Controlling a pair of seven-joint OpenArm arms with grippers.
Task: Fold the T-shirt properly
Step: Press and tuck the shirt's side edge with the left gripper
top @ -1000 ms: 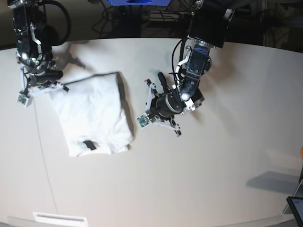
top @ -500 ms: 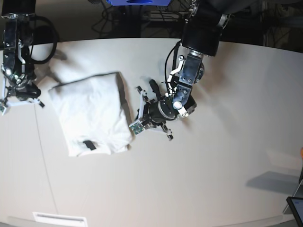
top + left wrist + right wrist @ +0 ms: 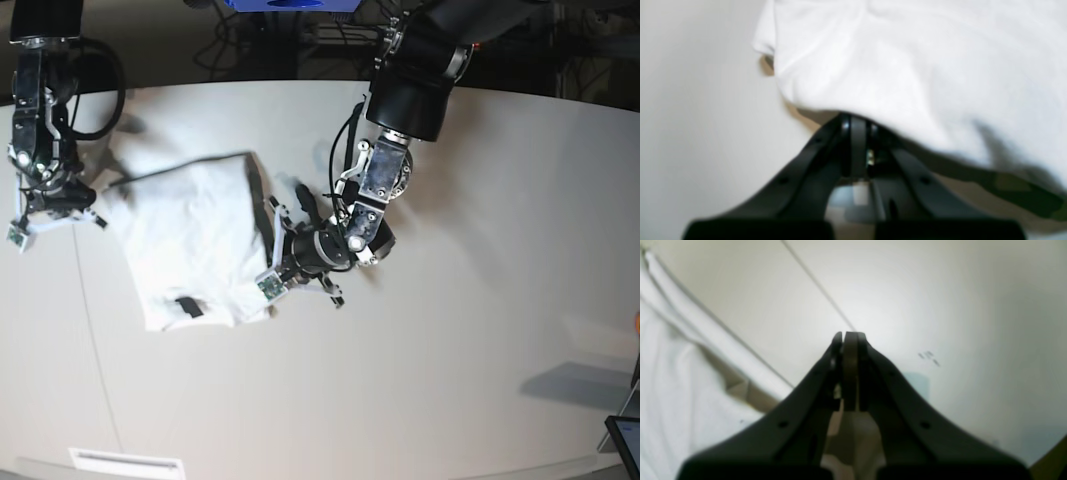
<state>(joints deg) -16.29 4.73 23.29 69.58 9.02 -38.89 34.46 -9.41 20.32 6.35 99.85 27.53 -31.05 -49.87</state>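
Mid-fold, lining up the next grab

Left gripper (image 3: 276, 262), jaws pressed together, noses under the T-shirt (image 3: 190, 240) edge; it probably needs opening first. Right gripper (image 3: 55, 208) is closed, empty.

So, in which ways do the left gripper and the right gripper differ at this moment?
The left gripper sits at the T-shirt's side edge, its tips meeting the cloth; the right gripper is over bare table beside the shirt, touching no fabric. The left arm leans low across the table; the right hangs steeper. Both are shut.
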